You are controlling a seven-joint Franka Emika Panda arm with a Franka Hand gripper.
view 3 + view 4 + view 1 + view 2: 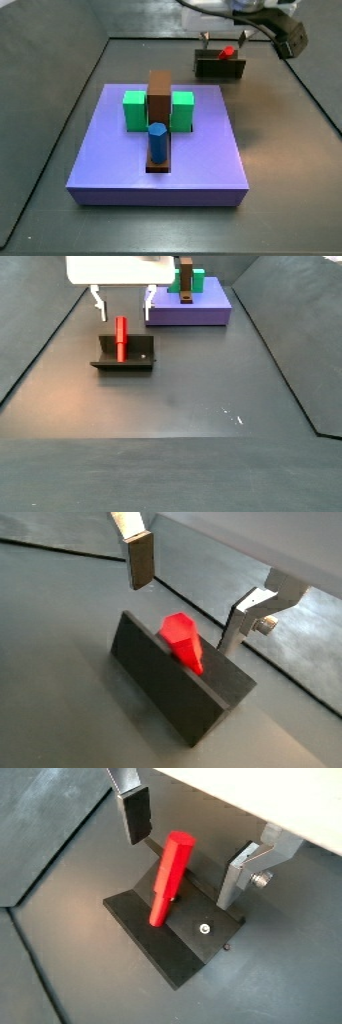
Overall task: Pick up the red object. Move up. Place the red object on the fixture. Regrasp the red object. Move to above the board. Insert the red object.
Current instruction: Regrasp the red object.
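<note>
The matte dark fixture (167, 938), an angular bracket nearest the wrist cameras, props the smooth red object (167, 878), a slim six-sided stick leaning upright. The gripper (120, 306) hovers just above at its twelve o'clock, flat silver fingers (134, 813) spread wide, touching nothing. The lavender board (201, 311) lies beyond at two o'clock.

floor (160, 406): dark grey, bare mostly
on it: fixture (123, 356) and board (160, 155), well apart
gripper (122, 301): open, up above fixture
</note>
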